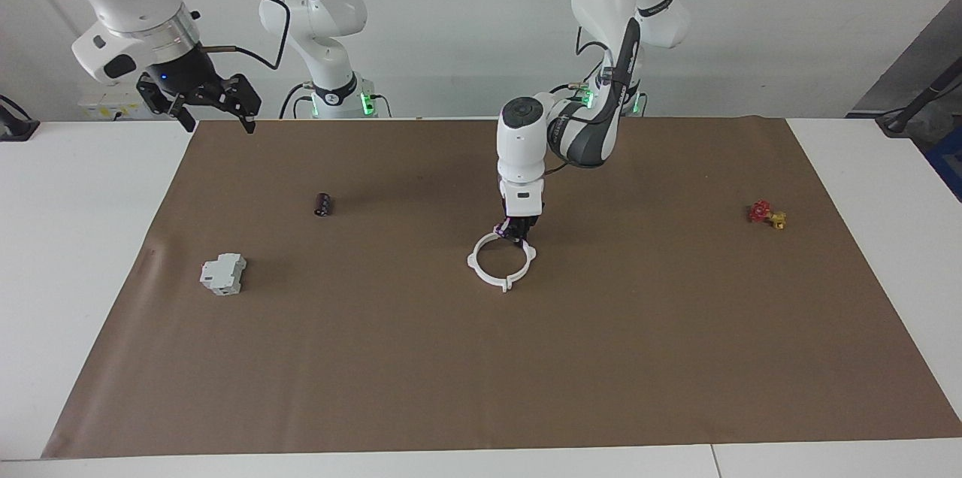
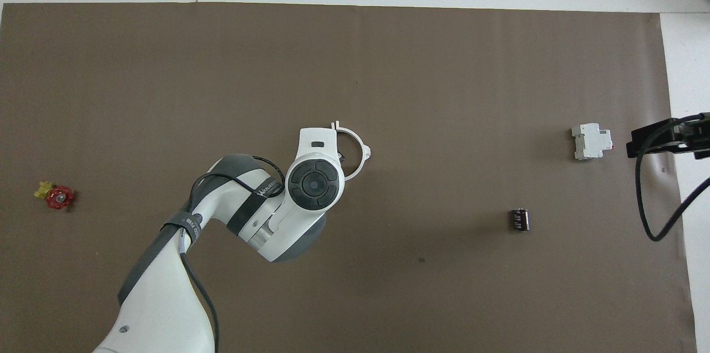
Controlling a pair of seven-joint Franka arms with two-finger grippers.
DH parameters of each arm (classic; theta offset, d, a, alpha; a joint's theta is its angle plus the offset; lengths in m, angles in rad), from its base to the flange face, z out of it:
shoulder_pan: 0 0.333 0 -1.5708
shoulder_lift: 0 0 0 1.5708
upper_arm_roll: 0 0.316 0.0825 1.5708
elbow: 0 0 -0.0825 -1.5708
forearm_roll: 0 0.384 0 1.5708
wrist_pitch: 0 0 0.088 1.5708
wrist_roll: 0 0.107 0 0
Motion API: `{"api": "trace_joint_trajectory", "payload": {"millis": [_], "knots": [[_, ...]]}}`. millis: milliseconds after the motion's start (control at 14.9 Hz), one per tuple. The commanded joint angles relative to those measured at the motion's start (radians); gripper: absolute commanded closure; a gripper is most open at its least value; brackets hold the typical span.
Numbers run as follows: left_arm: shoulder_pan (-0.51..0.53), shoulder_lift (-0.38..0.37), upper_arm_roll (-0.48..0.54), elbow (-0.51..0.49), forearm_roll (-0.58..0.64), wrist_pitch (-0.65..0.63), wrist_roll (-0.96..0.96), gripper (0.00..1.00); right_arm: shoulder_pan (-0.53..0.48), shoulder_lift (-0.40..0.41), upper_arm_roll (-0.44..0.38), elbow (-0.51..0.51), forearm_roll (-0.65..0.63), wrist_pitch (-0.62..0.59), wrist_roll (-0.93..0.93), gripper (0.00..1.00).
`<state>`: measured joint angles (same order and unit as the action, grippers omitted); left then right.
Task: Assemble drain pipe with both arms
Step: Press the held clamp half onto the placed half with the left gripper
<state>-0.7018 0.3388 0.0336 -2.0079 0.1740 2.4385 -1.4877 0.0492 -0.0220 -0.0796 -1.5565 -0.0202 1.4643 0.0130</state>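
We see even, diffuse light from above in both views, bright with no glare on the matte brown mat [image 1: 481,358]. Shadows are soft: we get a faint smear beside the dark cylinder [image 1: 323,204], the grey-white block [image 1: 223,273] and under the left arm [image 1: 560,136]. Focus is sharp across the table; green LEDs glow at the arm bases, and straight edges show little distortion.
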Motion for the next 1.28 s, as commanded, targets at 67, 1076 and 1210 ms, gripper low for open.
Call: {"api": "trace_joint_trajectory", "payload": {"millis": [67, 1076, 1210], "knots": [[-0.015, 0.012, 0.011, 0.023, 0.03, -0.012, -0.029, 1.0, -0.009, -0.006, 0.003, -0.005, 0.017, -0.002, 0.001, 0.0], [-0.013, 0.012, 0.012, 0.023, 0.051, -0.032, -0.025, 0.0, -0.008, -0.006, 0.003, -0.005, 0.017, -0.002, 0.001, 0.0], [-0.013, 0.012, 0.012, 0.023, 0.051, -0.03, -0.025, 0.0, -0.009, -0.006, 0.003, -0.005, 0.017, -0.002, 0.001, 0.0]]}}
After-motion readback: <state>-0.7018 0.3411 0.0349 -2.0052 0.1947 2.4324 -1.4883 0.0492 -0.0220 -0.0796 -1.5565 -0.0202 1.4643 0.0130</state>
